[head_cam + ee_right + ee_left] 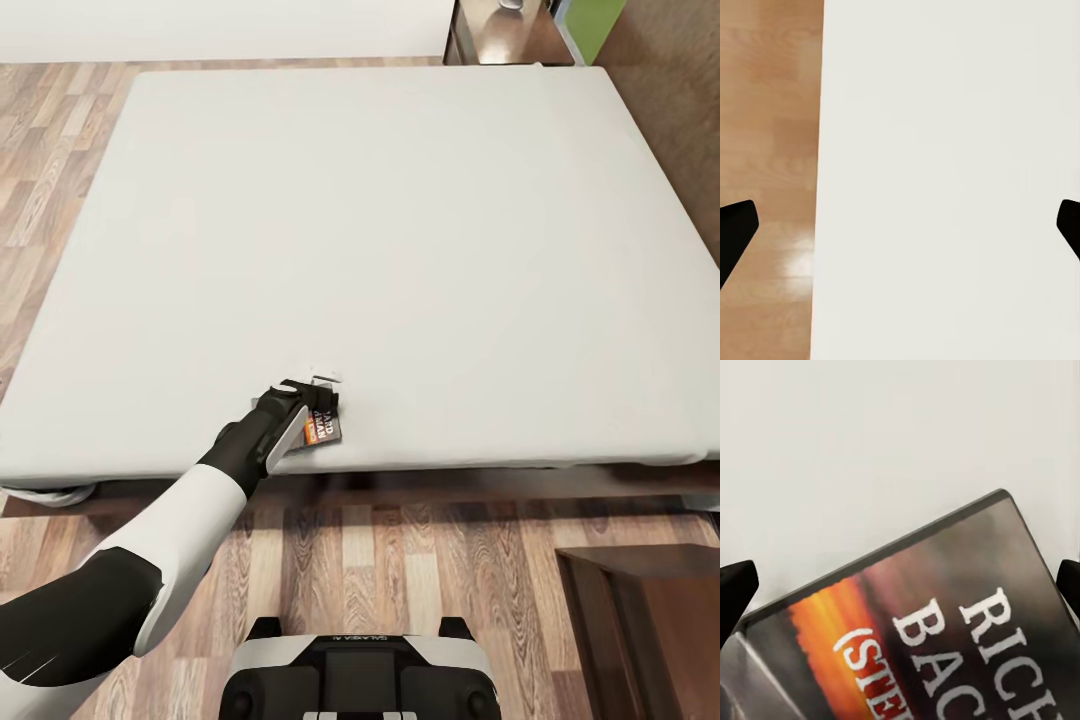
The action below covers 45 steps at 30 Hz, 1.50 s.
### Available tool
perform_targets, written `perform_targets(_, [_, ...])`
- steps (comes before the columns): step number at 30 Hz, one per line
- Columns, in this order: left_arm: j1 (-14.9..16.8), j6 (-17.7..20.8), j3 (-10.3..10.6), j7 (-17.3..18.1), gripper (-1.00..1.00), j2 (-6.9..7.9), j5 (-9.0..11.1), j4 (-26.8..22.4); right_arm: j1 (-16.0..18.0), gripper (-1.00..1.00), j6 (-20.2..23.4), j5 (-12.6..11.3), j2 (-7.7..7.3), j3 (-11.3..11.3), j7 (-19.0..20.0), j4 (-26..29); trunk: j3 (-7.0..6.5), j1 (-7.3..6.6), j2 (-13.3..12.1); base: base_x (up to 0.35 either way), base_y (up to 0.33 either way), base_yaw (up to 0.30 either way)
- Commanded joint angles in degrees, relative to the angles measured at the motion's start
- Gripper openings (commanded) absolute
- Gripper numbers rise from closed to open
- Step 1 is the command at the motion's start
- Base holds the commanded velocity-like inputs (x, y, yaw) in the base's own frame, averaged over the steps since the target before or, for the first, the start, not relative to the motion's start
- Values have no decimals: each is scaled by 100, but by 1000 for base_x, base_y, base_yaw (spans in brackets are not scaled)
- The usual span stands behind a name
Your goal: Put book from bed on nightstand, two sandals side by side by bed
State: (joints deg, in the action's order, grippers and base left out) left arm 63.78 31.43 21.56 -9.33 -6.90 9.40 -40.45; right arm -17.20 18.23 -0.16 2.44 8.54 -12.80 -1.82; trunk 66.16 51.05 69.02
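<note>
The book (325, 429), dark grey with an orange band and white lettering, lies flat near the front edge of the bed (400, 220). My left gripper (315, 392) hovers right over it, open. In the left wrist view the book (945, 622) lies on the pale mattress (870, 450) between the two black fingertips (735, 585), which stand wide apart on either side of the left gripper's (900, 585) span. My right gripper (900, 232) is open and holds nothing, over wood floor and a white surface. The sandals are out of view.
A dark-brown nightstand (645, 620) stands on the floor at the lower right, in front of the bed. Another nightstand (500, 40) sits beyond the bed's far right corner. Wood-plank floor (60, 150) runs along the bed's left side.
</note>
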Motion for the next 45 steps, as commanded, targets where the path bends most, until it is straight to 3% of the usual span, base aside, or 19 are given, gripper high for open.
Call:
perform_targets(1, [2,21,24,-49,100,4,62,-6,-2,100,31,-1,2,38,-12,7,2,-1,3,-134,55,0])
perform_targets(45, [2,21,24,-51,100,4,62,-6,-2,100,31,-1,5,42,-12,3,2,-1,3,-37,12,0])
